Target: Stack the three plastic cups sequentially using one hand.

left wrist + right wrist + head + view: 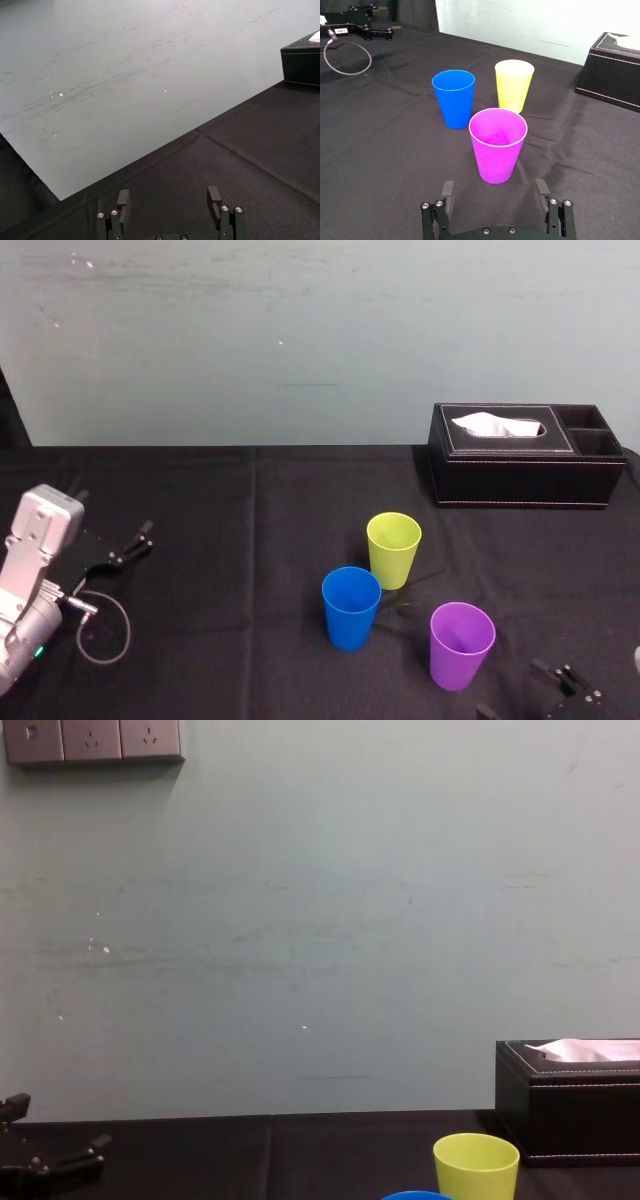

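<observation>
Blue cup (351,608), yellow-green cup (393,550), purple cup (461,645); plain black cloth (220,540); black tissue box (520,475), seemingly white-stitched

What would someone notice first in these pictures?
Three bright cups stand upright and apart on the black table: a yellow-green cup at the back, a blue cup nearer on its left, a purple cup nearest on the right. The right claw is open close to the purple cup, the left claw open at the far left, and a black tissue box sits at the back right.
</observation>
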Controlling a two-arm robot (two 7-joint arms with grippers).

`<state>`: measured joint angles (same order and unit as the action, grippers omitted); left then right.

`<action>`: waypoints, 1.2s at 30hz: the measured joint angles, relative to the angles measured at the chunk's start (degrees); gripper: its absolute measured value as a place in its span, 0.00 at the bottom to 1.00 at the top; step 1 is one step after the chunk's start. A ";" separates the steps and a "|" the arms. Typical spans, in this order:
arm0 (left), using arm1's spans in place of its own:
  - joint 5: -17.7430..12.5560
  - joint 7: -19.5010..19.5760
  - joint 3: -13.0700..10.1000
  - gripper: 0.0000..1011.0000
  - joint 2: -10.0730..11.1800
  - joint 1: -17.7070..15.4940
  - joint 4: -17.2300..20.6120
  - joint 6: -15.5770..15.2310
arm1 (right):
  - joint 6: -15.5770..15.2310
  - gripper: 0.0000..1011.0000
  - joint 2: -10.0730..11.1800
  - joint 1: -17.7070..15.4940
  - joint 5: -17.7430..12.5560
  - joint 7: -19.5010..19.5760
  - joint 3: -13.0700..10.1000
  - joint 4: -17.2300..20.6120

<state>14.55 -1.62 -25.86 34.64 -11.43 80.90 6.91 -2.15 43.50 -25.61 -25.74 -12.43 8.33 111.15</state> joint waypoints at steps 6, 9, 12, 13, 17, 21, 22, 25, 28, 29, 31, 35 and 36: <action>0.00 0.00 0.00 0.99 0.00 0.00 0.00 0.00 | 1.61 0.99 -2.15 2.31 1.77 -1.22 1.40 -3.10; 0.00 0.00 0.00 0.99 0.00 0.00 0.00 0.00 | 2.38 0.99 -2.80 3.06 2.51 -1.74 1.84 -4.14; 0.00 0.00 0.00 0.99 0.00 0.00 0.00 0.00 | 3.45 0.99 -3.83 4.23 3.66 -2.52 2.41 -5.54; 0.00 0.00 0.00 0.99 0.00 0.00 0.00 0.00 | 3.62 0.99 -4.03 4.44 3.90 -2.59 2.49 -5.79; 0.00 0.00 0.00 0.99 0.00 0.00 0.00 0.00 | 4.35 0.99 -4.99 5.51 5.29 -2.95 2.95 -6.83; 0.00 0.00 0.00 0.99 0.00 0.00 0.00 0.00 | 4.81 0.99 -5.99 6.48 6.54 -3.24 3.44 -7.88; 0.00 0.00 0.00 0.99 0.00 0.00 0.00 0.00 | 4.89 0.99 -6.24 6.69 6.74 -3.29 3.52 -8.09; 0.00 0.00 0.00 0.99 0.00 0.00 0.00 0.00 | 5.19 0.99 -7.29 7.38 7.23 -3.49 3.68 -8.84; 0.00 0.00 0.00 0.99 0.00 0.00 0.00 0.00 | 5.38 0.99 -8.18 7.81 7.50 -3.68 3.66 -9.35; 0.00 0.00 0.00 0.99 0.00 0.00 0.00 0.00 | 5.43 0.99 -8.39 7.88 7.55 -3.71 3.61 -9.44; 0.00 0.00 0.00 0.99 0.00 0.00 0.00 0.00 | 5.57 0.99 -9.06 8.09 7.66 -3.80 3.44 -9.71; 0.00 0.00 0.00 0.99 0.00 0.00 0.00 0.00 | 5.69 0.99 -10.05 8.38 7.70 -4.06 3.11 -10.18; 0.00 0.00 0.00 0.99 0.00 0.00 0.00 0.00 | 5.69 0.99 -10.47 8.52 7.70 -4.23 3.01 -10.36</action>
<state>14.55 -1.62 -25.86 34.64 -11.43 80.90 6.91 3.53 33.03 -17.08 -18.04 -16.66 11.35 100.79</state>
